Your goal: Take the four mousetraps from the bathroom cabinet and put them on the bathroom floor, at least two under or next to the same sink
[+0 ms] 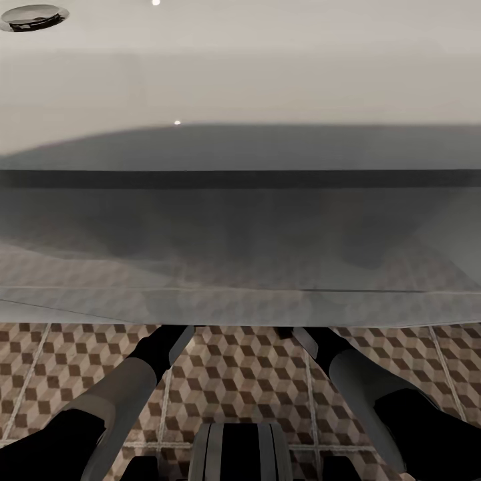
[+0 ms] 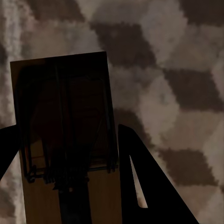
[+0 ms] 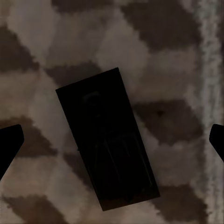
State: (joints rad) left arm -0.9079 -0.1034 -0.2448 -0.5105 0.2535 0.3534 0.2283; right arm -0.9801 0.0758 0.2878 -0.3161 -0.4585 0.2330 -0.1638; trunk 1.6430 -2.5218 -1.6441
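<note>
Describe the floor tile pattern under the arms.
Brown, beige and white 3D-cube print on the bathroom floor, with pale grout lines; clearest in the head view.

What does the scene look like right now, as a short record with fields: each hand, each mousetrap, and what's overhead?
left hand: fingers either side of a mousetrap, grip not certain
right hand: open, wide apart
second mousetrap: lying flat on the bathroom floor, free between the fingers
overhead: white sink with chrome drain, both arms reaching beneath it
</note>
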